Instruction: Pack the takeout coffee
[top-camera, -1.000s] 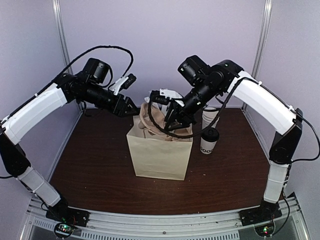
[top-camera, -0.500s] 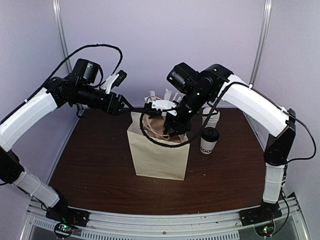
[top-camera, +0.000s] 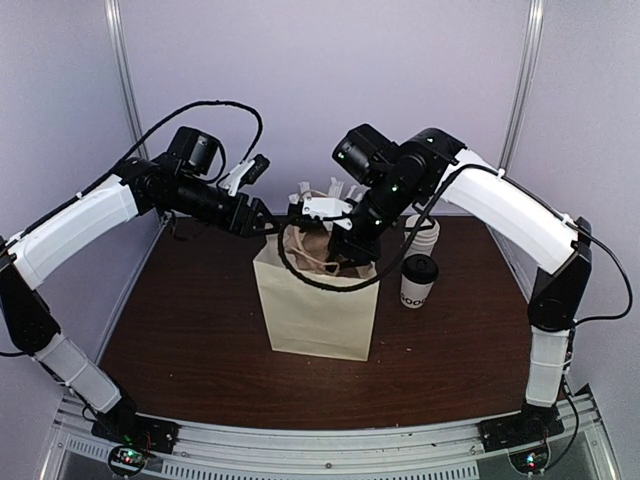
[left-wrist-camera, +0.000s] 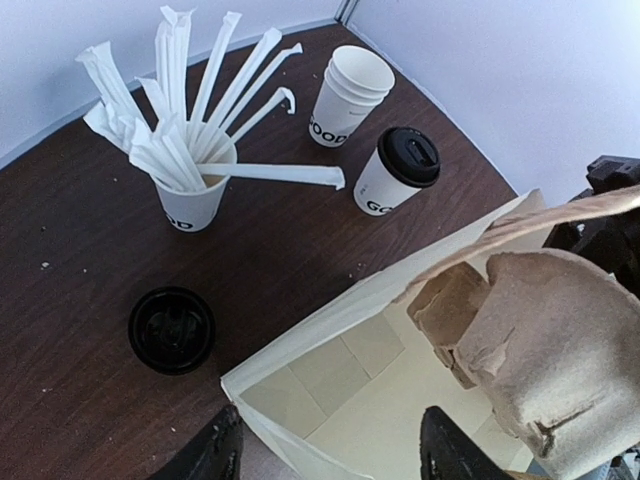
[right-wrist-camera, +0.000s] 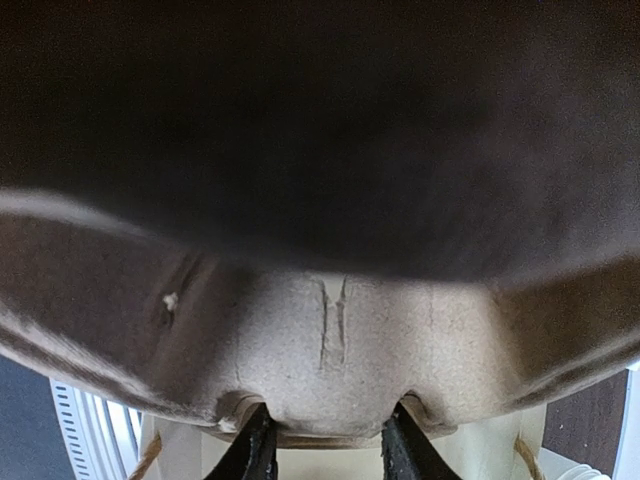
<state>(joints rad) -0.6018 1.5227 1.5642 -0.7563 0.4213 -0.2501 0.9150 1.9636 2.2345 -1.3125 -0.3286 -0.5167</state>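
Comparing with a second ago, the right gripper (right-wrist-camera: 325, 445) has sunk the pulp cup carrier (left-wrist-camera: 560, 340) deeper into the mouth of the paper bag (top-camera: 315, 310), jaws clamped on the carrier's edge. The left gripper (left-wrist-camera: 330, 452) stands wide, straddling the bag rim at lower centre of its view. The takeout coffee (top-camera: 418, 280) stays on the table (top-camera: 200, 320), right of centre and just beside the bag, untouched. Judgement: the cup's own packing has not yet begun.
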